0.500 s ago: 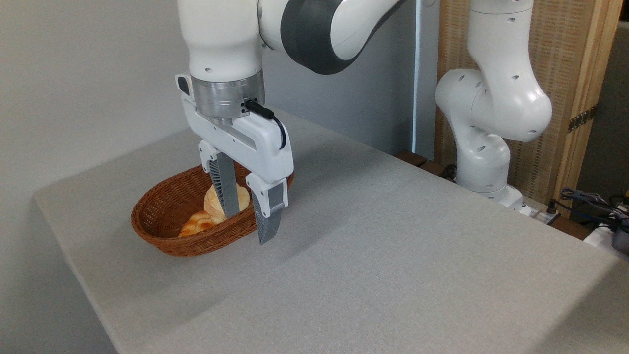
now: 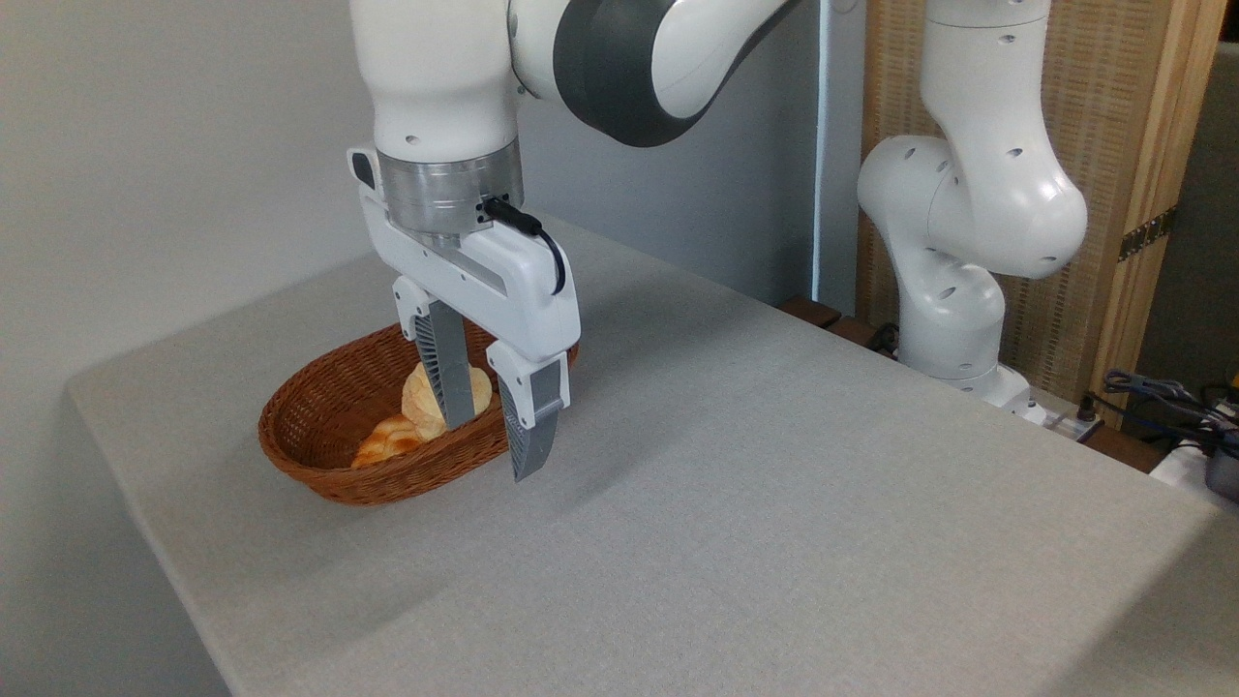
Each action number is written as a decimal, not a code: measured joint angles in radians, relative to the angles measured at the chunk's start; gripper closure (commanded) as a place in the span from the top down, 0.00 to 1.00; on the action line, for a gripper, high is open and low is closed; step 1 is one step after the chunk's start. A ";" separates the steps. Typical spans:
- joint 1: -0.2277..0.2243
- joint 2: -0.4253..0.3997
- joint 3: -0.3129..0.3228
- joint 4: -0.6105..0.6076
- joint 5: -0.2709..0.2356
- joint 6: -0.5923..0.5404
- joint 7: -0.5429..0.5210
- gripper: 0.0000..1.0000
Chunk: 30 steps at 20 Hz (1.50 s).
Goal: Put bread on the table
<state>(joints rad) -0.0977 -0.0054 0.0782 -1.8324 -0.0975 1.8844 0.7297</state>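
The pincer (image 2: 487,447) is hanging over the right end of the wicker basket (image 2: 319,436), its two fingers spread apart and gripping nothing. One finger is reaching down in front of the bread (image 2: 426,392); the other is hanging outside the basket's near rim. The pale roll is therefore lying just behind and left of the pincer's midpoint, not yet between the fingers, and whether the inner finger is touching it cannot be told. The roll looks roughly round, with no clear long axis. Inside the basket two pieces are sitting: this roll and one darker toasted bread (image 2: 385,440) beside it. The grey worktop (image 2: 774,503) is carrying one basket.
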 measured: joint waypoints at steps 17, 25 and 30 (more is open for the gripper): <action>0.000 0.000 0.001 0.007 0.000 -0.003 0.000 1.00; 0.000 0.000 0.001 0.008 0.000 -0.047 0.000 1.00; -0.004 0.000 -0.005 0.008 0.000 -0.050 0.002 1.00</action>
<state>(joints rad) -0.1017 -0.0049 0.0735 -1.8248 -0.0975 1.8339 0.7315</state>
